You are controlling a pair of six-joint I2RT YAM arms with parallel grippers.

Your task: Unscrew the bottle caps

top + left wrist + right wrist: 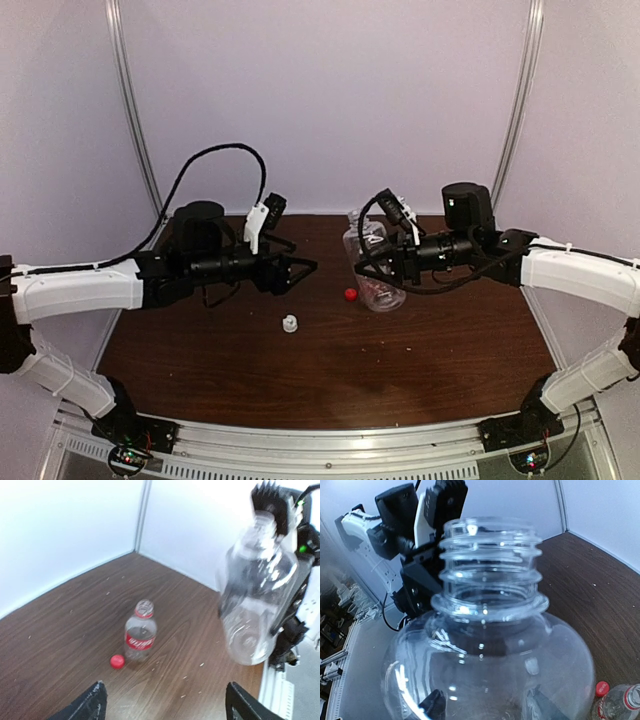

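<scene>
— Across the dark wooden table [430, 370], boxed by pale walls [320, 100], what are the arms doing?
— The left arm [80, 285] and right arm [580, 270] are reaching inward, forearms roughly level. The left gripper [164, 700] is hanging spread wide, gripping nothing. The right gripper [487, 707] is clamping the plain bottle [255, 595] by its body.
— Which way is it pointing?
— Its long axis is tilting slightly off upright, open mouth upward, seemingly clear of the wood. The labelled bottle [140, 640] is standing upright with the red cap [117, 661] lying just beside it. The white cap [289, 323] is lying nearer the front.
</scene>
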